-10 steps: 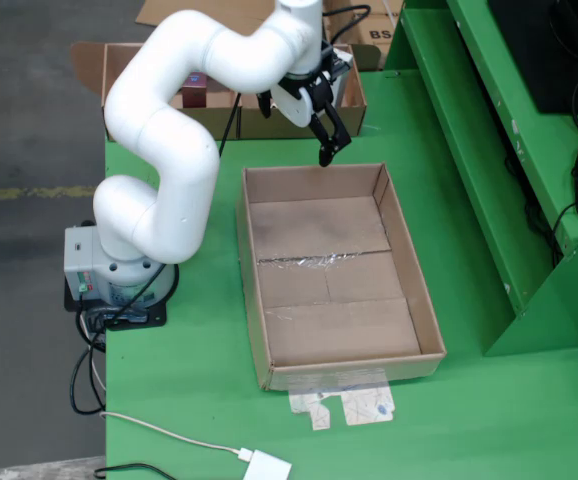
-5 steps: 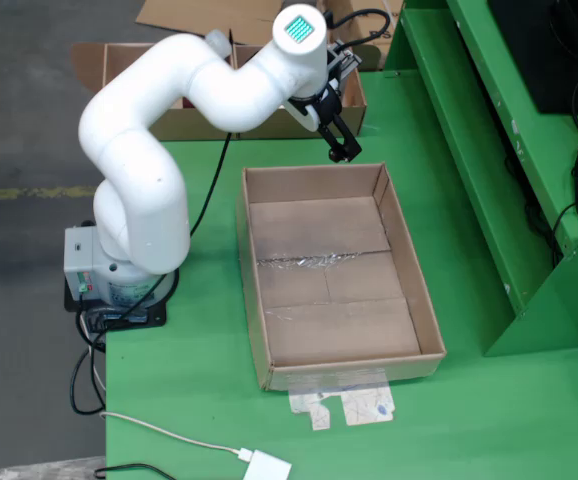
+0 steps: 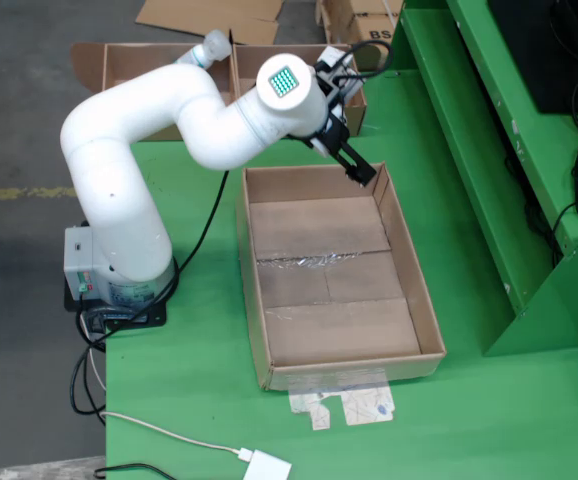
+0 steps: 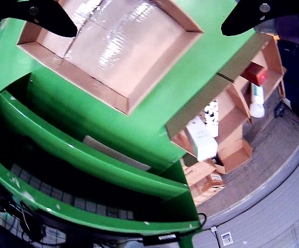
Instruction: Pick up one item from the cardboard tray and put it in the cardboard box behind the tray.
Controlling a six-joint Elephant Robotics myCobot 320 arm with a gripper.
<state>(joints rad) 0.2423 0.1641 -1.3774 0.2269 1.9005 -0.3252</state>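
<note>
One empty, spread-open tool hovers over the cardboard tray's far corner.

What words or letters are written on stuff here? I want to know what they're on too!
"BS": on the cardboard carton at the top edge of the fixed view, cut off by the green frame.
Printing on the white box in the gripper view: too blurred to read.
White label on the floor in the gripper view: too small to read.
Dotted teal panel on the arm's joint: no letters.
</note>
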